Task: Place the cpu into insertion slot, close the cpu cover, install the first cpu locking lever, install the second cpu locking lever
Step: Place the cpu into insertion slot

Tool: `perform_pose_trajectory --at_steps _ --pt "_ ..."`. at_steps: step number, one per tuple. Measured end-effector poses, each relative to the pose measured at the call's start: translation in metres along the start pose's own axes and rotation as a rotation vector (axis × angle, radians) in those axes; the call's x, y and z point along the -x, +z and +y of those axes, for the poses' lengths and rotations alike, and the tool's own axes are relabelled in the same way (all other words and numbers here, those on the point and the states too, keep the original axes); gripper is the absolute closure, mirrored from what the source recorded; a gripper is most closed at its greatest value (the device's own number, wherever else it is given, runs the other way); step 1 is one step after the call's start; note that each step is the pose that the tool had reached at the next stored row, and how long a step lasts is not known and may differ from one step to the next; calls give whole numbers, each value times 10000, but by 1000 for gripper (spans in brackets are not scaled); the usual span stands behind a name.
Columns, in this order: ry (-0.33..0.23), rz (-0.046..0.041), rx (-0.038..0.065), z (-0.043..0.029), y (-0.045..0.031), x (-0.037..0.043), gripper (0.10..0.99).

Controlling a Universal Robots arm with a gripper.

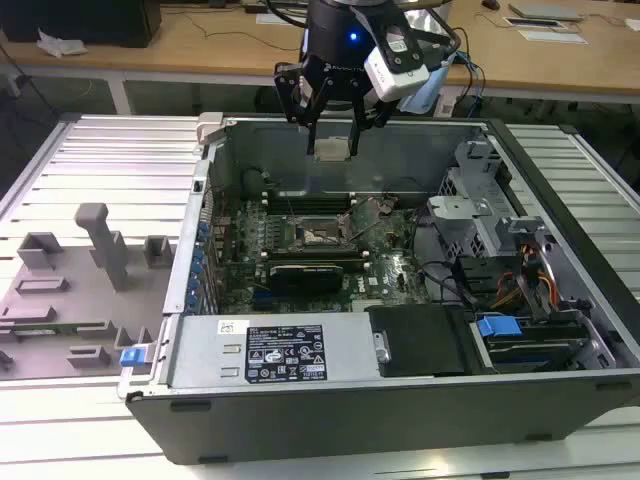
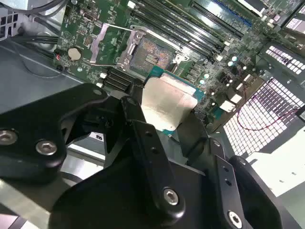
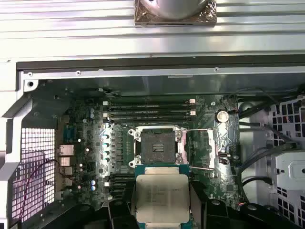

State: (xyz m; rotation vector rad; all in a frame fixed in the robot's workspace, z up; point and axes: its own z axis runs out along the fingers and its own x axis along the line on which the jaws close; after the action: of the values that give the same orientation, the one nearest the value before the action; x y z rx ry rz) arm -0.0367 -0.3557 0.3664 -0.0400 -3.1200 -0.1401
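Overhead, end effector [image 1: 333, 148] clamped on cpu [image 2: 167, 102], edges partly hidden by fingers [image 2: 140, 126], insertion slot [image 3: 157, 145] bare below.

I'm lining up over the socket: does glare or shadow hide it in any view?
First wrist view: the insertion slot reads dark but unglared. Second wrist view: its pin field glints and the cpu top looks washed bright. Exterior view: the slot sits shaded inside the computer case.
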Motion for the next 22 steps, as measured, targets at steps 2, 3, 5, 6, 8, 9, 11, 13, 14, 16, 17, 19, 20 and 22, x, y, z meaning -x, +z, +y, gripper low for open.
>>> perform_pose_trajectory --at_steps 2,3,5,6,8,9,11,13,14,16,17,19,20,22 --pt "0 0 -1 0 0 0 545" --pt "0 0 0 0 0 0 545" --pt "0 0 0 0 0 0 545" --pt "0 1 -2 -1 6 0 545" --pt "-2 -2 0 -3 27 1 545" --pt "-1 -7 0 -5 53 -1 545" --pt "-1 -8 1 -9 101 -1 545" --pt "-1 -8 0 -19 219 -2 545" --pt "0 -8 0 -19 239 -2 545" --pt "-2 -8 -1 -19 269 -2 545" --pt "-2 -7 -1 -20 283 -2 545" --pt "-1 -8 0 -24 348 -2 545" --pt "0 -7 0 -21 388 -3 545" --pt "-1 -8 -1 -8 439 -2 545"
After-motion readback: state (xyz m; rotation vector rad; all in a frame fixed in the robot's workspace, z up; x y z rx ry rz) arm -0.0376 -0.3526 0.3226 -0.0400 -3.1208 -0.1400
